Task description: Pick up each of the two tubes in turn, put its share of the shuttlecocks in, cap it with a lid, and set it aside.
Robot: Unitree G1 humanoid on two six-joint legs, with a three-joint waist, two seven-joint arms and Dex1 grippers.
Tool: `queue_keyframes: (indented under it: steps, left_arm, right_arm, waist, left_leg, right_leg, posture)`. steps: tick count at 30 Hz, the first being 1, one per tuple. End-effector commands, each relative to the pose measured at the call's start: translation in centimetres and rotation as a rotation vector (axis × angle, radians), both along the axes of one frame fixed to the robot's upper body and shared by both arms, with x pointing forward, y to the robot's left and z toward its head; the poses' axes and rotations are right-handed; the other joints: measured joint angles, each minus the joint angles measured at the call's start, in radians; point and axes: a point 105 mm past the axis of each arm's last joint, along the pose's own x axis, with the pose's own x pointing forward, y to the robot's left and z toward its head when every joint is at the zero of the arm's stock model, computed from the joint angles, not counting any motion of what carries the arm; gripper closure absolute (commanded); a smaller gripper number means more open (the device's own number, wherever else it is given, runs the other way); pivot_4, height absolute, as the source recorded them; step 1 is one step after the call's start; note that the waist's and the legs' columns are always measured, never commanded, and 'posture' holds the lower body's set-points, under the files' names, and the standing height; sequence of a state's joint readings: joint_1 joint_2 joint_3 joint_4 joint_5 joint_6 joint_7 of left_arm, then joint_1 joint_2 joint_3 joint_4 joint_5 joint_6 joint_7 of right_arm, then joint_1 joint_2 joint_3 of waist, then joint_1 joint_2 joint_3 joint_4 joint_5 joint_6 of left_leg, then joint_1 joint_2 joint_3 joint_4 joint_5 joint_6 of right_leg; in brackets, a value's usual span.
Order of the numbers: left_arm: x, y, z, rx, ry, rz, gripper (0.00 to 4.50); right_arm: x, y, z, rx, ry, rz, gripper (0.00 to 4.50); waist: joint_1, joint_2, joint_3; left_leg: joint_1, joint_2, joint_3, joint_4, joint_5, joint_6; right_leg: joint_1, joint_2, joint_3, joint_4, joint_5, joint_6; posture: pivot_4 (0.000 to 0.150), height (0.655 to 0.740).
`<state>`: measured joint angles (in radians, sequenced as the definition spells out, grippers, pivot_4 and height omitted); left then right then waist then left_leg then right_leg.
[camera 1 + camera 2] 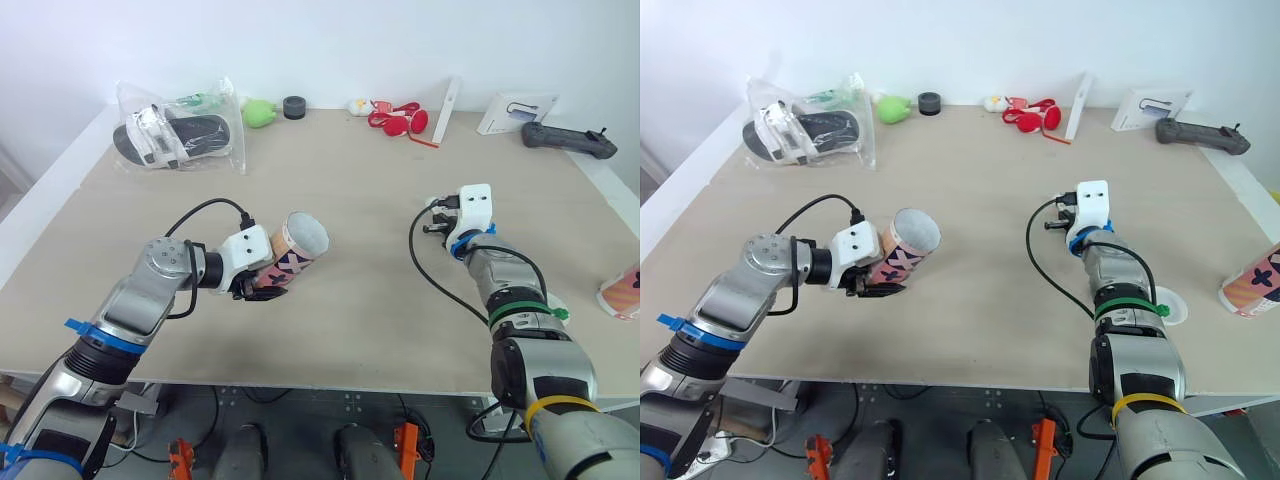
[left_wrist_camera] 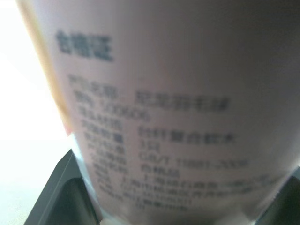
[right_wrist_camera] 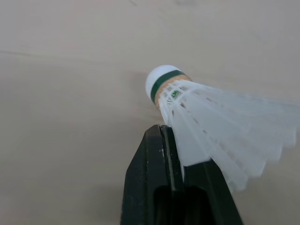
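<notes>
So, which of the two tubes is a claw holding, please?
The open tube left of centre, in the left claw; the other tube sits alone at the far right.

The left arm is built of silver-grey metal segments with a round capped joint housing, a black collar ahead of it and a white left wrist block. A strip of blue tape wraps its lower part, and a thin black left cable arcs from the joint to the block. The left pincer has two matte black, flat-sided fingers. The right arm is the same silver-grey, ringed by a blue band below its white right wrist block, then a green band and a yellow band, with a black right cable looping alongside. The right pincer is black too.
</notes>
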<state>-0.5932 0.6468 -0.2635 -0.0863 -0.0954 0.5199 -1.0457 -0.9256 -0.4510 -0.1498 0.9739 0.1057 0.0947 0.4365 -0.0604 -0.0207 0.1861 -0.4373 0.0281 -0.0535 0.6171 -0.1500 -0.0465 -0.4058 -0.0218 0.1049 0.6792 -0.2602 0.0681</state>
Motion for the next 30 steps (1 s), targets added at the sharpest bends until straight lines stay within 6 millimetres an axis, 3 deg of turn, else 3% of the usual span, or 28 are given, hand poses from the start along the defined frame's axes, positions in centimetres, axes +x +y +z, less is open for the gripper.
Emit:
queue_keyframes:
  steps: [1, 5, 10, 16, 22, 24, 25, 26, 27, 28, 30]
  left_arm:
    - [-0.1, 0.1, 0.2, 0.002, -0.008, 0.000, 1.57]
    - [-0.1, 0.1, 0.1, 0.005, -0.003, -0.004, 1.57]
    - [0.1, -0.1, 0.0, 0.005, -0.002, -0.011, 1.57]
    - [0.3, -0.5, 0.1, -0.002, -0.007, -0.018, 1.57]
    - [0.4, -0.5, 0.1, -0.010, -0.012, -0.011, 1.57]
    - [0.3, -0.5, 0.0, -0.011, -0.011, -0.010, 1.57]
    - [0.3, -0.5, 0.0, -0.011, -0.010, -0.010, 1.57]
    - [0.3, -0.5, 0.0, -0.011, -0.010, -0.009, 1.57]
    - [0.3, -0.5, -0.1, -0.012, -0.009, -0.009, 1.57]
    - [0.3, -0.5, -0.1, -0.012, -0.009, -0.008, 1.57]
    - [0.3, -0.6, 0.0, -0.014, -0.010, -0.009, 1.57]
  right_arm:
    - [-2.7, 5.2, 6.9, -0.071, -0.241, 0.434, 4.46]
    - [-9.0, 9.8, 10.8, -0.205, -0.303, 0.859, 4.46]
    - [-13.5, 13.0, 12.8, -0.433, -0.295, 1.090, 4.46]
    - [-14.2, 15.2, 10.8, -0.690, -0.260, 1.154, 4.46]
    - [-14.6, 16.4, 9.9, -0.738, -0.261, 1.181, 4.46]
    - [-15.3, 16.9, 10.5, -0.690, -0.279, 1.210, 3.83]
    - [-15.6, 17.1, 10.7, -0.675, -0.285, 1.220, 3.80]
    - [-15.8, 17.1, 10.9, -0.668, -0.288, 1.224, 3.16]
    - [-16.0, 17.1, 11.0, -0.666, -0.289, 1.225, 3.03]
    - [-16.4, 17.1, 11.5, -0.642, -0.297, 1.230, 2.32]
    - [-17.0, 16.9, 12.2, -0.606, -0.305, 1.238, 1.66]
  waist:
    - [-0.002, 0.000, 0.000]
    - [0.000, 0.005, 0.003]
    - [0.000, 0.005, 0.003]
    - [0.006, 0.005, 0.003]
    - [0.012, 0.005, 0.003]
    - [0.012, 0.005, 0.003]
    - [0.012, 0.005, 0.003]
    - [0.012, 0.005, 0.003]
    - [0.012, 0.005, 0.003]
    - [0.012, 0.005, 0.003]
    - [0.013, 0.005, 0.003]
  left_leg:
    - [0.000, 0.000, 0.000, 0.000, 0.000, 0.000]
    - [-0.001, 0.000, -0.001, 0.000, 0.000, 0.000]
    - [0.000, 0.000, -0.002, 0.000, 0.000, 0.000]
    - [0.000, 0.000, -0.002, 0.001, 0.000, -0.001]
    - [-0.001, 0.000, -0.002, 0.001, 0.000, -0.001]
    - [-0.001, 0.000, -0.002, 0.001, 0.000, -0.001]
    - [-0.001, 0.000, -0.002, 0.001, 0.000, -0.001]
    - [-0.001, 0.001, -0.002, 0.001, 0.000, -0.001]
    - [-0.001, 0.001, -0.002, 0.001, 0.000, -0.001]
    - [-0.001, 0.001, -0.002, 0.001, 0.000, -0.001]
    - [-0.001, 0.000, -0.002, 0.001, 0.000, -0.001]
  right_leg:
    - [0.000, 0.000, 0.000, 0.000, -0.001, 0.001]
    - [0.000, 0.000, -0.001, 0.000, -0.003, 0.003]
    - [0.000, 0.000, -0.002, 0.000, -0.003, 0.002]
    - [0.000, 0.000, -0.003, 0.000, -0.002, 0.001]
    - [0.000, 0.000, -0.003, 0.000, -0.003, 0.002]
    - [0.000, 0.000, -0.003, 0.000, -0.003, 0.001]
    - [0.000, 0.000, -0.003, 0.000, -0.002, 0.001]
    - [0.000, 0.000, -0.003, 0.000, -0.002, 0.001]
    - [0.000, 0.000, -0.003, 0.001, -0.002, 0.001]
    - [0.000, 0.000, -0.003, 0.001, -0.002, 0.001]
    - [0.000, -0.001, -0.003, 0.000, -0.002, 0.001]
  posture:
    - [0.150, 0.7400]
    - [0.150, 0.7400]
    - [0.150, 0.7400]
    - [0.150, 0.7400]
    - [0.150, 0.7400]
    - [0.150, 0.7400]
    - [0.150, 0.7400]
    - [0.150, 0.7400]
    - [0.150, 0.7400]
    - [0.150, 0.7400]
    - [0.150, 0.7400]
